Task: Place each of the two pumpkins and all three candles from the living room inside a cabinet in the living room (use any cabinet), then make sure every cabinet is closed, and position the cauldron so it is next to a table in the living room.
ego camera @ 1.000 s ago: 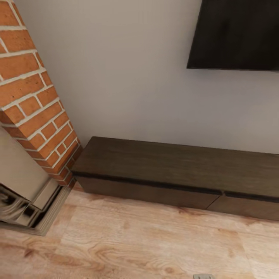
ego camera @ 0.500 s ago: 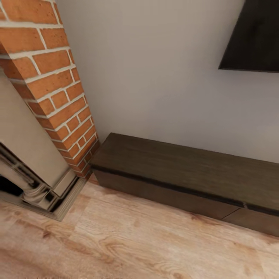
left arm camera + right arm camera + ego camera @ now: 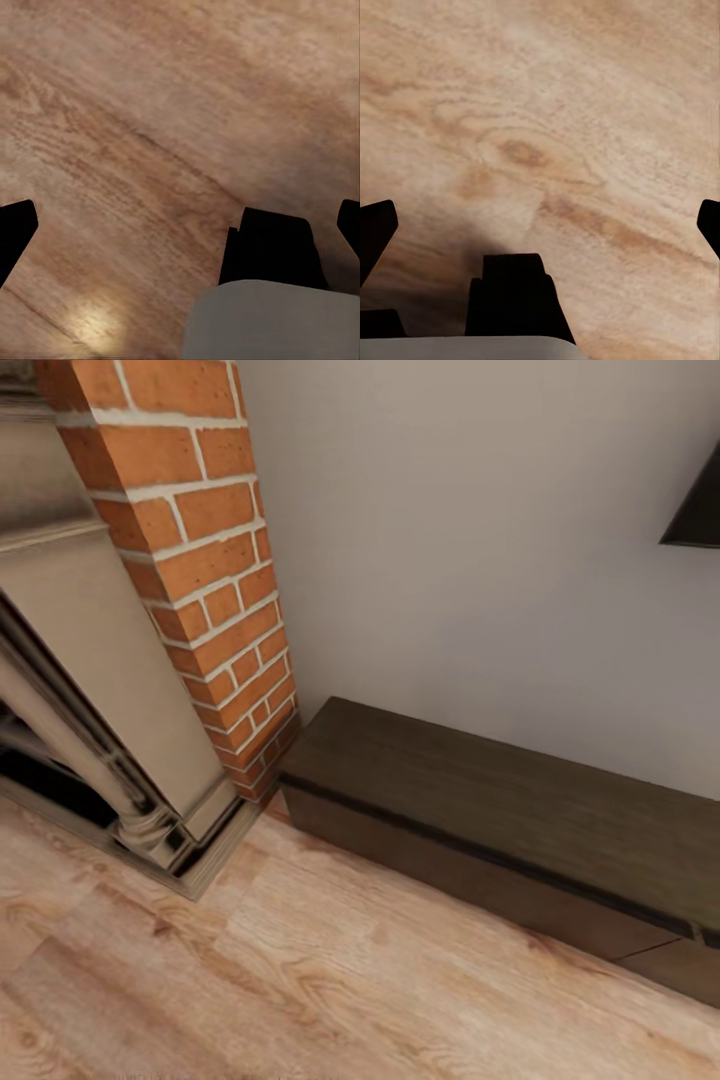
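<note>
The cabinet (image 3: 520, 820), a long, low dark-brown wood unit with a flat top and plain handleless drawer fronts, lies across the lower right of the head view, running from just left of centre down to the right edge; its fronts sit flush, with a dark gap line under the top and a seam between two fronts near the lower right corner. Going from the left of that view: an ornate grey fireplace surround (image 3: 90, 690) with stepped mouldings fills the left side, its base resting on the floor. Right beside it rises a column of red brick with pale mortar (image 3: 205, 560), from the upper left down to the floor, where its foot meets the left end of the cabinet. Behind both stands a plain pale grey wall (image 3: 470, 540), and at the upper right edge a corner of a flat black panel (image 3: 700, 515) hangs on that wall, well above the cabinet top. A light wood-grain plank floor (image 3: 300, 980) covers the bottom of the frame in front of the cabinet. In the left wrist view the left gripper (image 3: 187, 225) hangs over the same floor with its dark fingertips spread wide and nothing between them. In the right wrist view the right gripper (image 3: 547, 225) likewise has its fingertips far apart above bare planks, holding nothing.
</note>
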Motion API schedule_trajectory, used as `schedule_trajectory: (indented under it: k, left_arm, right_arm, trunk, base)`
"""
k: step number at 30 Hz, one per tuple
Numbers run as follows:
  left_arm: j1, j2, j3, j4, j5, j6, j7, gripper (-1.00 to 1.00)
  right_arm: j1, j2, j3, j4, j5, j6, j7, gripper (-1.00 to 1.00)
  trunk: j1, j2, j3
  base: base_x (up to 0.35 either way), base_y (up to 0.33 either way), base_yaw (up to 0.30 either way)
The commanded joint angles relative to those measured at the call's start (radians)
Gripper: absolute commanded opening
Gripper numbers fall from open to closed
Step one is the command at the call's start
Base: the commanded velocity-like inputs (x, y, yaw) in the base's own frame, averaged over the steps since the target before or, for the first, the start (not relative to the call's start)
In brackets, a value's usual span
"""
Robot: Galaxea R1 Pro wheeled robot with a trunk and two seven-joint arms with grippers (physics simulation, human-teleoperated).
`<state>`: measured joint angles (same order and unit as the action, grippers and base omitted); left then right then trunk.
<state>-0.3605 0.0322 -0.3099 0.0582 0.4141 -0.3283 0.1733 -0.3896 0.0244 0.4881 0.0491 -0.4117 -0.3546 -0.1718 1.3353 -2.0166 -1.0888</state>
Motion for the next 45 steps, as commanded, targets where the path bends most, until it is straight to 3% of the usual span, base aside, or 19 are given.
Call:
schedule_trajectory:
  k: [1, 45]
  left_arm:
    - [0.000, 0.000, 0.000, 0.000, 0.000, 0.000, 0.000, 1.00]
    - [0.000, 0.000, 0.000, 0.000, 0.000, 0.000, 0.000, 1.00]
  right_arm:
    - [0.000, 0.000, 0.000, 0.000, 0.000, 0.000, 0.000, 1.00]
    - [0.006, 0.003, 0.000, 0.000, -0.001, -0.001, 0.000, 1.00]
  trunk:
    - [0.000, 0.000, 0.000]
    - [0.000, 0.000, -0.020]
  base:
    - [0.000, 0.000, 0.286]
    - [0.000, 0.000, 0.286]
